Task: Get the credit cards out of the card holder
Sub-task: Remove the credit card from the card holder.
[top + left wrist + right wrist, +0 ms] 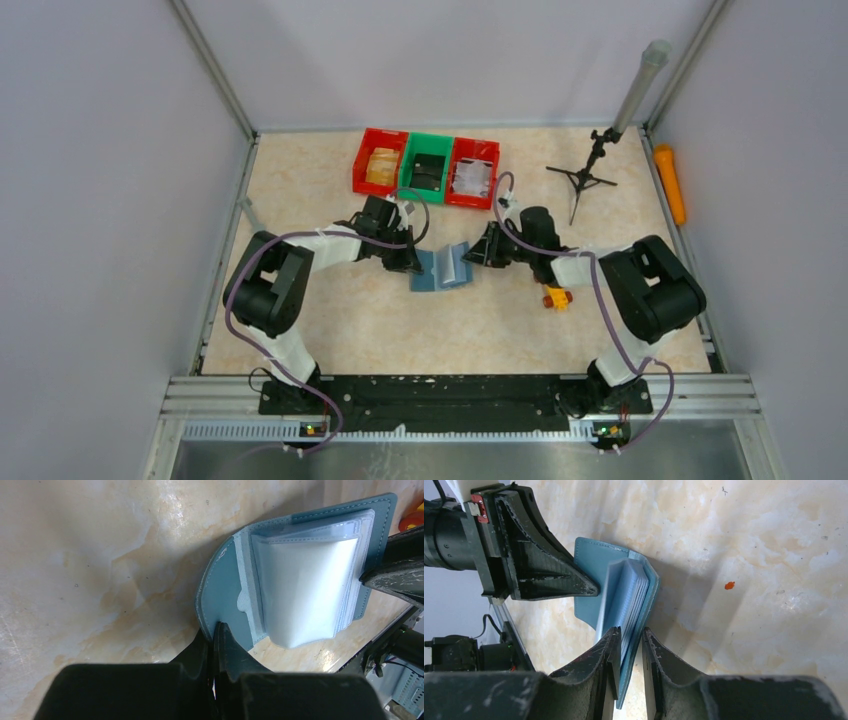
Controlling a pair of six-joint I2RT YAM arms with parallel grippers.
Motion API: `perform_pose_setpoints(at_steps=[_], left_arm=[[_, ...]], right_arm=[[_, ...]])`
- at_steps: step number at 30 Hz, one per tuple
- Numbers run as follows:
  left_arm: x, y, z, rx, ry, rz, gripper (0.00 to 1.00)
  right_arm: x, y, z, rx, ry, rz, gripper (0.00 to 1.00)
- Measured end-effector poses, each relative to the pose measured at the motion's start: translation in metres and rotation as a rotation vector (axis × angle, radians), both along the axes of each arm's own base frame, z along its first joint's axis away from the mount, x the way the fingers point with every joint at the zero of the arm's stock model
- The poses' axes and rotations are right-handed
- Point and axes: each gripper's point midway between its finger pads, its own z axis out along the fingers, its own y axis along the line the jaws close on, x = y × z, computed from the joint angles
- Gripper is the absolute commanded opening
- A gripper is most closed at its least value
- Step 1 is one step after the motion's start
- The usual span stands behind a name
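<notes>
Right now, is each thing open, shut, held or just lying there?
card holder, open, sleeves fanned up.
left claw, shut on its cover.
right claw, straddling sleeves and other cover; grip unclear.
credit cards, none showing.
bins, each holding something.
toy block, lying loose.

Glare is washing out the clear sleeves [305, 590] of the card holder [225, 587], so you are not getting any view of whether credit cards are sitting inside. The right pincer [631, 630] is covering the holder's near edge, and the left pincer [216, 630] is hiding the corner it is pinching.
</notes>
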Motion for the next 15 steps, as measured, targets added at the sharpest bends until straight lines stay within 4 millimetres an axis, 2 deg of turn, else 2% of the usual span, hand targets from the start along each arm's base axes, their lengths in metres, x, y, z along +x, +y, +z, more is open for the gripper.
perform_pose_setpoints(at_steps=[7, 12, 15], left_arm=[[0.000, 0.000, 0.000, -0.001, 0.000, 0.000, 0.00], [0.000, 0.000, 0.000, -0.001, 0.001, -0.001, 0.00], [0.000, 0.000, 0.000, -0.002, 0.001, -0.001, 0.00]], right_arm=[[-0.002, -0.002, -0.006, -0.028, 0.008, 0.001, 0.25], [-0.004, -0.003, -0.011, -0.051, 0.013, 0.000, 0.30], [-0.006, -0.002, -0.012, -0.059, 0.017, 0.006, 0.28]])
